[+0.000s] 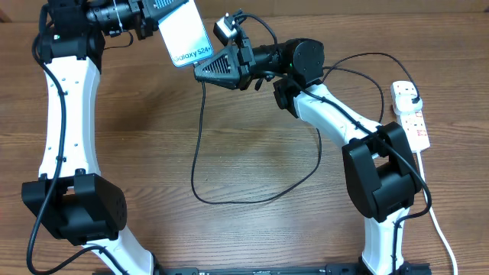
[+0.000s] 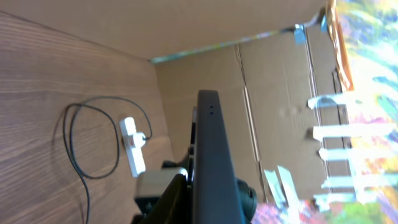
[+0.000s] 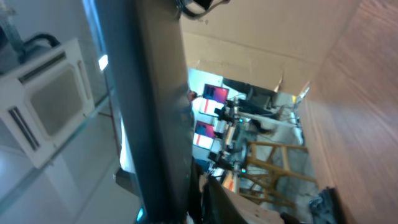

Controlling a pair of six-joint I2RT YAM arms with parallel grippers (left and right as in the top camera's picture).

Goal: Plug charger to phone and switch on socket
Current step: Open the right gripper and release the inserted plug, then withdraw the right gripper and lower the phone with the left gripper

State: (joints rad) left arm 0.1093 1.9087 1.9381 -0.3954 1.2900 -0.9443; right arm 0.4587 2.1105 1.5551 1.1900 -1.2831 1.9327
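My left gripper is shut on the phone and holds it in the air at the back of the table, its cyan screen facing up. In the left wrist view the phone shows edge-on between the fingers. My right gripper is shut on the connector end of the charger, right at the phone's lower end. The black cable hangs from the gripper, loops over the table and runs to its plug in the socket. In the right wrist view the phone's dark edge fills the left side beside the fingers; the connector tip is hidden.
The white socket strip lies at the right edge, its thick white cord running toward the front. It also shows in the left wrist view with the cable loop. A cardboard wall stands behind the table.
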